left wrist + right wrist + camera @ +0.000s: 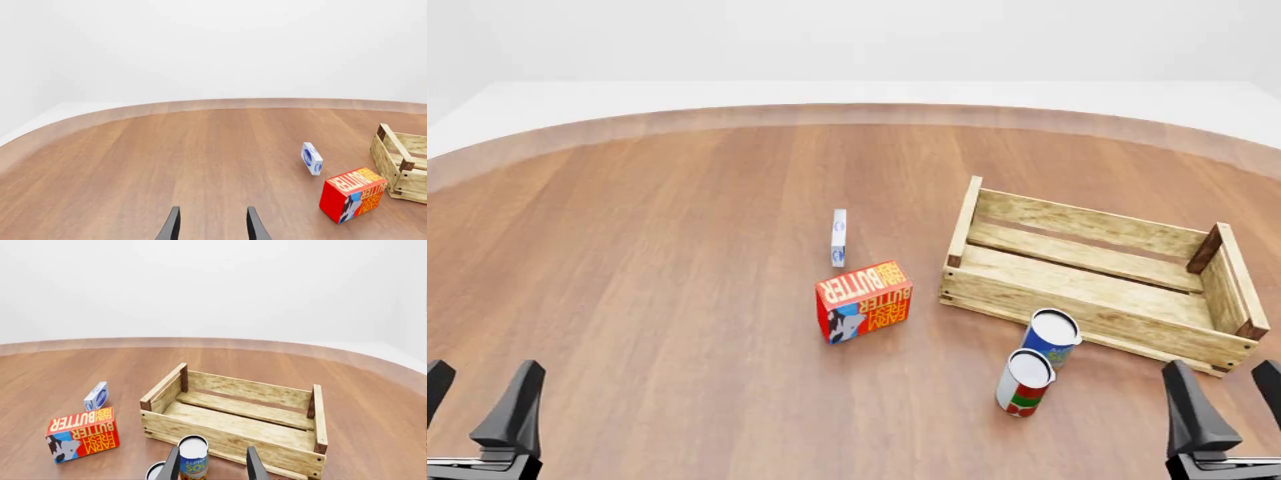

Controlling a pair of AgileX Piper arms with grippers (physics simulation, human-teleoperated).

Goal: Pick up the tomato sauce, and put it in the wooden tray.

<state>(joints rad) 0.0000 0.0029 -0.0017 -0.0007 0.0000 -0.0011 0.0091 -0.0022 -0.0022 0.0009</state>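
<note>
The tomato sauce [1024, 383], a small can with a red, white and green label, stands upright just in front of the wooden tray [1094, 322]. In the right wrist view only the rim of the tomato sauce [157, 471] shows, at the frame's edge before the wooden tray [227, 435]. My right gripper [1232, 405] is open near the table's front right, to the right of the can and apart from it. Far from both, at the front left, my left gripper [474, 400] is open and empty. Both wrist views show parted fingers, right gripper [213, 466] and left gripper [213, 226].
A blue-labelled can [1050, 337] stands between the sauce can and the tray, touching or nearly touching both. A red butter box [864, 301] and a small white-and-blue box [839, 237] sit left of the tray. The left wrist view catches the tray's corner [387, 160].
</note>
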